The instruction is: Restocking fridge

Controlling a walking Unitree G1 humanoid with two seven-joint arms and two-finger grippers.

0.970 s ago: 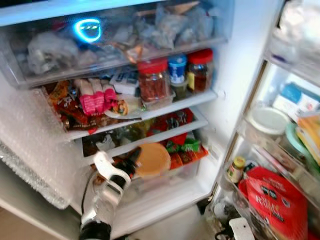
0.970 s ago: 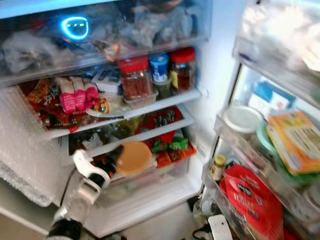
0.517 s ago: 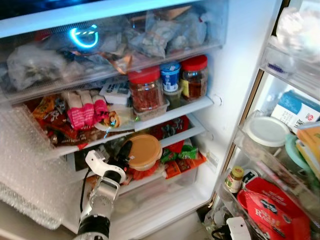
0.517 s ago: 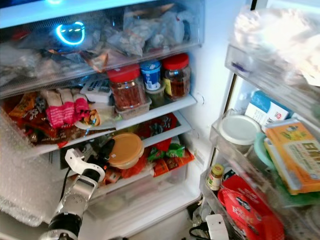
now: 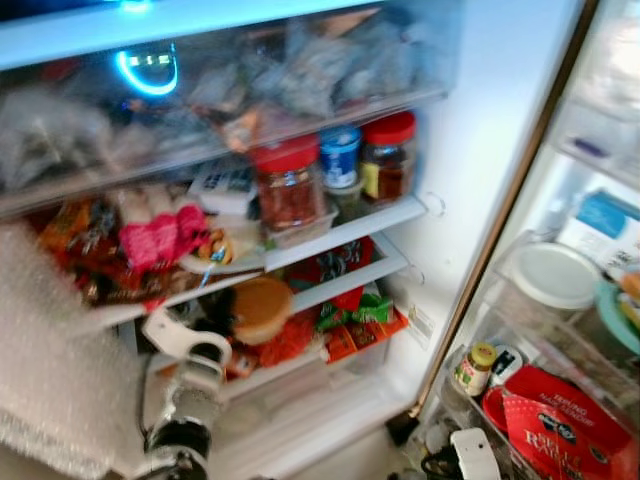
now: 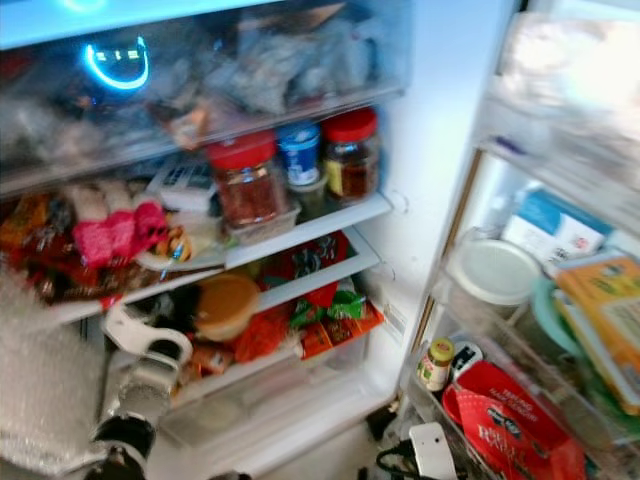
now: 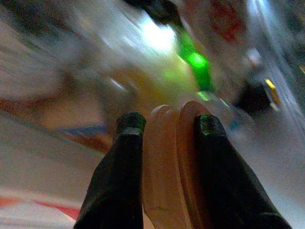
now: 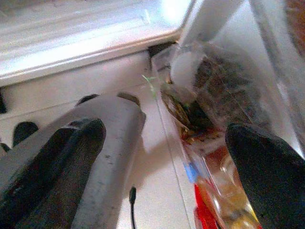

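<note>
Tan and round, the lidded container (image 5: 260, 308) is sitting clamped between the two black fingers (image 7: 123, 181) of the left gripper (image 7: 164, 125), which is reaching into the open fridge (image 5: 470, 150) at the lower shelf (image 5: 345, 275). The container is hanging just under that shelf's front edge, beside the orange and green packets (image 5: 355, 325). On the shelf above, a red-lidded jar (image 5: 287, 185), a blue-lidded tub (image 5: 340, 155) and a second red-lidded jar (image 5: 388, 155) are standing side by side, with pink packets (image 5: 160, 238) further along to the robot's left. The right gripper (image 8: 167, 138) is hanging near the floor beside the door's bottom bin, its fingers spread wide apart. A red bag (image 5: 560, 430) is resting in the door bin above the lowest one.
</note>
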